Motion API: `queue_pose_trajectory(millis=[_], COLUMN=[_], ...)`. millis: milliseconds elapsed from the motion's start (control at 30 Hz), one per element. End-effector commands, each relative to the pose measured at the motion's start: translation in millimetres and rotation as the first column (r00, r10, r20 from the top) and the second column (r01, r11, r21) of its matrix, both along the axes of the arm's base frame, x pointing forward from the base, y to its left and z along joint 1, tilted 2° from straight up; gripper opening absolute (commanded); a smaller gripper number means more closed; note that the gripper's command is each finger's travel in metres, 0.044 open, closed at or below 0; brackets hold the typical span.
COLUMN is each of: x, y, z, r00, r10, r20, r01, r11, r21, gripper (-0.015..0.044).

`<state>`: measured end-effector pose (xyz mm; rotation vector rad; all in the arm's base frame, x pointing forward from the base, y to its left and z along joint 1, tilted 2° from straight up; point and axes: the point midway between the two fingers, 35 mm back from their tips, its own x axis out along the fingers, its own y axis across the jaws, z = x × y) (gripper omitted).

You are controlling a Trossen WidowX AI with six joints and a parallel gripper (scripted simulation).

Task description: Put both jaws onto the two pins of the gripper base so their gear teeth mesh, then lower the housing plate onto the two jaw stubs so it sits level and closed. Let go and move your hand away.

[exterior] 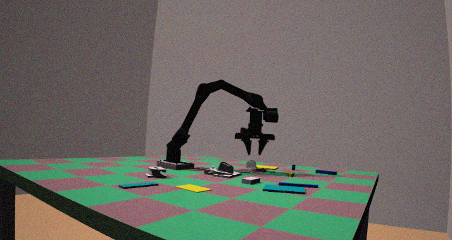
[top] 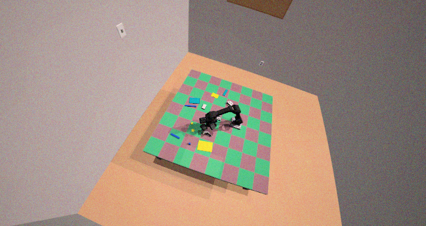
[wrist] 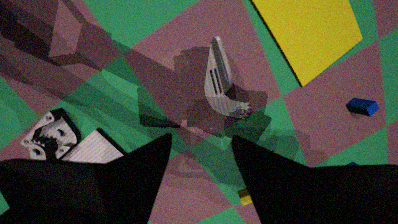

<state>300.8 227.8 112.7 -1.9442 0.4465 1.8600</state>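
Observation:
My gripper is open and empty, above the loose jaw. The loose grey-white jaw lies apart from the base, its toothed end toward my fingers in the wrist view. The white gripper base is at the wrist view's lower left, partly hidden by a finger. Another jaw stands at the base in the exterior view; whether it sits on a pin I cannot tell. The housing plate rests on the table, away from the base.
A yellow plate and a small blue peg lie beyond the loose jaw. A white block, a cyan plate, blue bars and small yellow pieces also lie on the checkered table.

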Motion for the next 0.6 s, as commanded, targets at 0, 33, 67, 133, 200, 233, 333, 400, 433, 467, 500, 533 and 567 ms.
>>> queue_pose_trajectory(millis=[0, 33, 67, 133, 200, 233, 333, 400, 433, 467, 500, 533, 567], x=[0.2, 0.2, 0.2, 0.2, 0.2, 0.2, 0.2, 0.2, 0.2, 0.2, 0.2, 0.2, 0.2], y=[0.3, 0.3, 0.3, 0.3, 0.3, 0.3, 0.3, 0.3, 0.3, 0.3, 0.3, 0.3, 0.3], z=[-0.6, -0.6, -0.6, -0.6, -0.6, -0.6, -0.6, -0.6, -0.6, -0.6, -0.6, -0.6, -0.6], r00=[1.000, 1.000, 1.000, 1.000, 1.000, 1.000, 1.000, 1.000, 1.000, 1.000, 1.000, 1.000, 1.000], r10=[0.000, 0.000, 0.000, 0.000, 0.000, 0.000, 0.000, 0.000, 0.000, 0.000, 0.000, 0.000, 0.000], r20=[0.001, 0.001, 0.001, 0.001, 0.001, 0.001, 0.001, 0.001, 0.001, 0.001, 0.001, 0.001, 0.001], r01=[0.000, 0.000, 0.000, 0.000, 0.000, 0.000, 0.000, 0.000, 0.000, 0.000, 0.000, 0.000, 0.000], r11=[1.000, 1.000, 1.000, 1.000, 1.000, 1.000, 1.000, 1.000, 1.000, 1.000, 1.000, 1.000, 1.000], r21=[0.001, 0.001, 0.001, 0.001, 0.001, 0.001, 0.001, 0.001, 0.001, 0.001, 0.001, 0.001, 0.001], gripper=[0.0368, 0.0394, 0.0420, 0.0440, 0.0440, 0.0440, 0.0440, 0.0440, 0.0440, 0.0440, 0.0440, 0.0440, 0.0440])
